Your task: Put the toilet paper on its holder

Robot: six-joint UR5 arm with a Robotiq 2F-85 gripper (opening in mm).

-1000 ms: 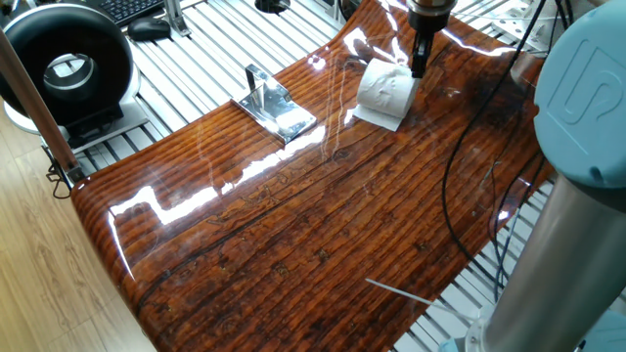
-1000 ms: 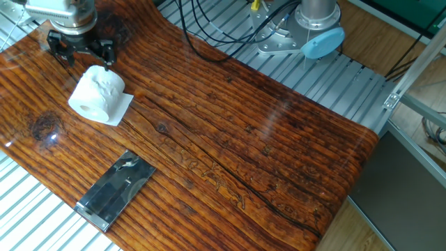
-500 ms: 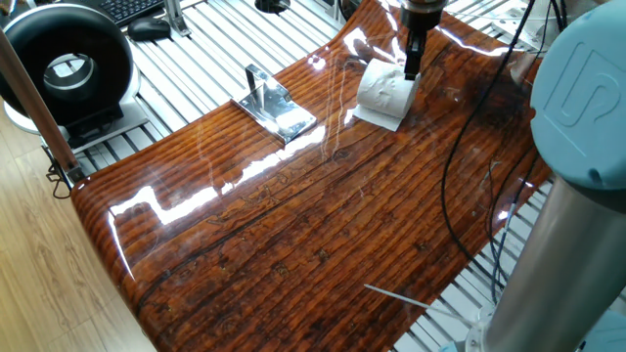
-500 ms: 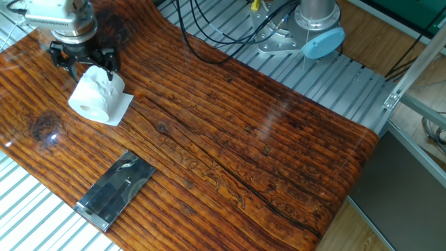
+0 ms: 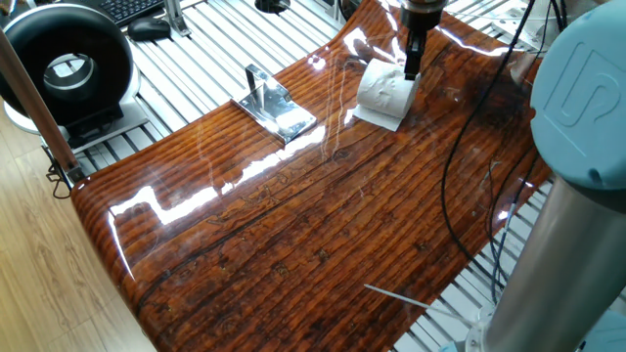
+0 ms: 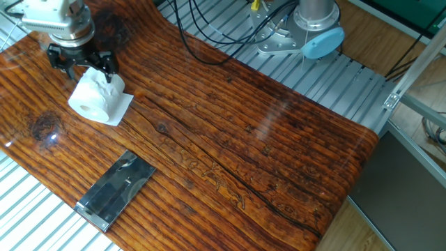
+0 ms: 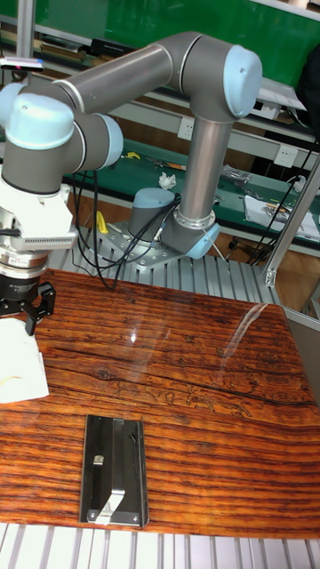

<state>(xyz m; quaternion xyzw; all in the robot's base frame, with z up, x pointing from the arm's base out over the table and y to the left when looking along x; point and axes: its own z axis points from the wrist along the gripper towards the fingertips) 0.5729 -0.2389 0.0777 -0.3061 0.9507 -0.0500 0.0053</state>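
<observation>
The toilet paper is a small white roll lying on its side on a loose sheet, at the far end of the wooden table. It shows in the other fixed view and at the left edge of the tall view. My gripper hangs open right over the roll, its black fingers still above the roll's top, at its rear edge; nothing is gripped. In one fixed view the gripper is at the roll's far edge. The chrome holder stands apart from the roll, bare.
A large black ring-shaped device sits off the table on the slatted frame, with a keyboard and mouse behind it. The arm's base and black cables lie beyond the table's far side.
Since a second ago the gripper has come down and shifted toward the roll, so its open fingers are now above its rear edge. The roll and holder have not moved.
</observation>
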